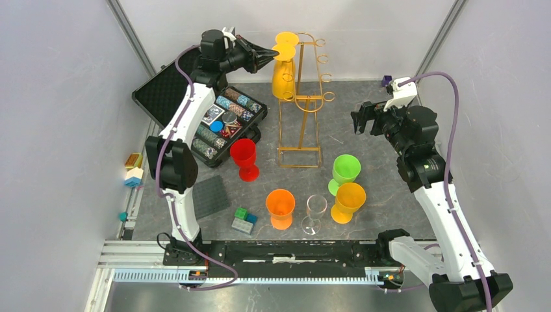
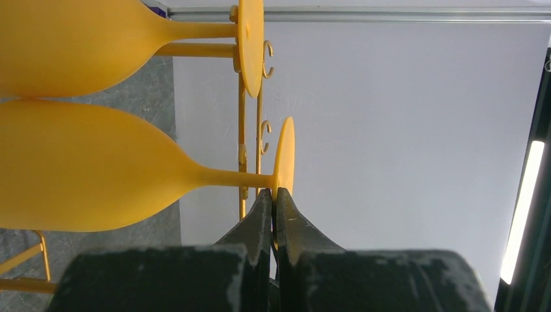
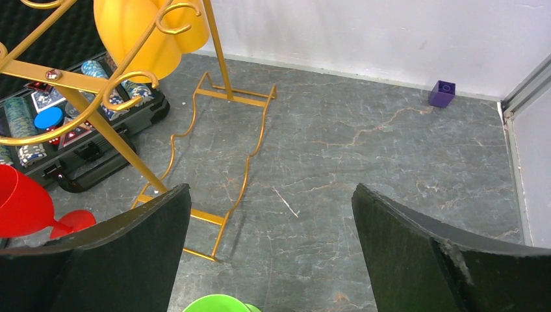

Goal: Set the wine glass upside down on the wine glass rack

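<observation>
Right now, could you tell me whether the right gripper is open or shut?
Open: the right gripper has its fingers wide apart, nothing between them.

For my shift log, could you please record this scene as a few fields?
left hand: shut on foot of yellow glass, at the rack
right hand: open, empty
on rack: second yellow glass, upside down
on table: red glass, orange glass, clear glass, green glass, amber glass
</observation>
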### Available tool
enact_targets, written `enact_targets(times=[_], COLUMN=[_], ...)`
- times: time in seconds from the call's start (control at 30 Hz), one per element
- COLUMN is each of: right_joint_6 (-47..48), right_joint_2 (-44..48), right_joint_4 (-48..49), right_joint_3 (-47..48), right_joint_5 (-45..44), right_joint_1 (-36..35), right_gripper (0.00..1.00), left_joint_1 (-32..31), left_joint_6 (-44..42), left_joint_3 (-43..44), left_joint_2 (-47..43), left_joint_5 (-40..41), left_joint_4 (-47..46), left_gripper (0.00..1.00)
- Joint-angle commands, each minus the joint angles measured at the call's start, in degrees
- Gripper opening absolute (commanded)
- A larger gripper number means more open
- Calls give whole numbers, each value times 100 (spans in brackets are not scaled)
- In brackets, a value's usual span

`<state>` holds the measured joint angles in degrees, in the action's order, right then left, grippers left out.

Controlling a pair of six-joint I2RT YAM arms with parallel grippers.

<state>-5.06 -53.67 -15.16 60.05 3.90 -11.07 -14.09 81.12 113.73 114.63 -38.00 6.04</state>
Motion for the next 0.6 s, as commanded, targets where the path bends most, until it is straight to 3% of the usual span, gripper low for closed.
enact_targets(times=[0.0, 0.33, 0.43, 0.57], right_joint_6=[60, 83, 83, 90], right_joint_2=[95, 130, 137, 147], right_joint_4=[134, 123, 120, 110], right_joint_3=[21, -3, -12, -11], right_joint_5=[-51, -56, -51, -54], right_joint_1=[27, 34, 27, 26], right_gripper=[98, 98, 98, 98], left_joint_1=[-81, -121, -121, -121], left_joint_6=[131, -162, -332, -452], left_joint_3=[281, 272, 272, 263], left_joint_2=[12, -76, -129, -175], left_joint_5=[-75, -96, -81, -111], left_joint_4=[-227, 80, 322, 441], left_gripper=[2, 4, 9, 25])
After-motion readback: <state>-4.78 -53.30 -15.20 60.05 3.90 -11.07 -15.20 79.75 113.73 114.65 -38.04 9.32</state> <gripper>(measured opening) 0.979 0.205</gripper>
